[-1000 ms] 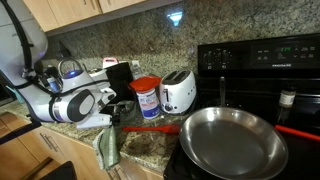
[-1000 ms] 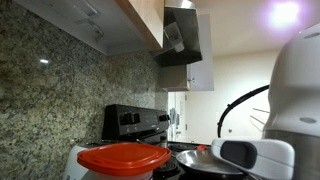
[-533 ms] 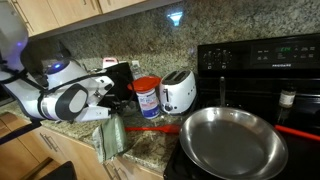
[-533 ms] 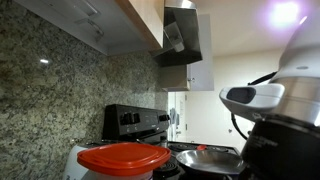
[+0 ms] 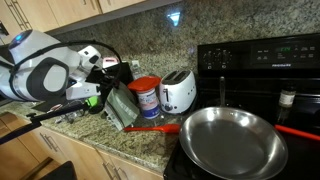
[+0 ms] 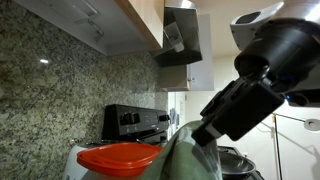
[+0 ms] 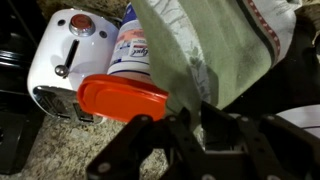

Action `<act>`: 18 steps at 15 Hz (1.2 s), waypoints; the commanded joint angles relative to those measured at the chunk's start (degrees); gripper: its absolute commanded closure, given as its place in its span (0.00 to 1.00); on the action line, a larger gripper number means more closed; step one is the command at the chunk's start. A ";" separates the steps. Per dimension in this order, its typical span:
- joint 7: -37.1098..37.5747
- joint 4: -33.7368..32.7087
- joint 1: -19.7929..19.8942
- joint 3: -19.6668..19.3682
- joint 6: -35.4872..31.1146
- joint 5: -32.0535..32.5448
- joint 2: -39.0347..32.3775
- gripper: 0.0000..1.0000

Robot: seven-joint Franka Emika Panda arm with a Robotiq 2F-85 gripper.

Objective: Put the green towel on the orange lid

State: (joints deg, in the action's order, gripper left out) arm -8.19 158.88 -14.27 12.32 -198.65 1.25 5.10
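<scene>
The green towel (image 5: 122,106) hangs limp from my gripper (image 5: 107,89), which is shut on its upper end. It dangles just left of the white canister with the blue label (image 5: 147,101), about level with the orange lid (image 5: 146,83). In the wrist view the towel (image 7: 205,45) runs up from between the fingers of the gripper (image 7: 185,113), and the orange lid (image 7: 124,99) lies close to its left. In an exterior view the towel (image 6: 190,158) hangs right beside the orange lid (image 6: 121,157).
A white toaster (image 5: 178,92) stands right of the canister. A long red-orange utensil (image 5: 153,128) lies on the granite counter in front. A large steel pan (image 5: 232,141) sits on the black stove (image 5: 262,60). Dark appliances (image 5: 118,72) stand against the back wall.
My arm has lifted and tilted. The towel has come up from the counter's front edge and now hangs beside the lid.
</scene>
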 commanded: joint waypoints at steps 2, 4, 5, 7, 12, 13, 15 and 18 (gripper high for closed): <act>4.70 0.27 -1.65 -1.00 0.32 3.03 0.64 0.97; 5.95 0.04 0.13 -0.14 0.52 1.29 4.77 0.97; 8.19 2.09 -1.46 -1.70 0.27 1.45 8.04 0.97; 9.65 1.60 -1.24 -2.83 0.26 1.03 10.53 0.97; 10.03 -0.10 0.47 -4.66 0.27 0.66 16.15 0.97; 9.74 0.59 -1.07 -6.31 0.27 1.05 17.46 0.97; 9.88 0.46 -2.67 -7.81 0.27 1.52 18.98 0.97; 8.78 -0.12 -2.52 -7.35 0.27 1.14 18.09 0.97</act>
State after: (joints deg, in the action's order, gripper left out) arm 0.59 158.76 -16.83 4.94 -198.38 2.40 23.23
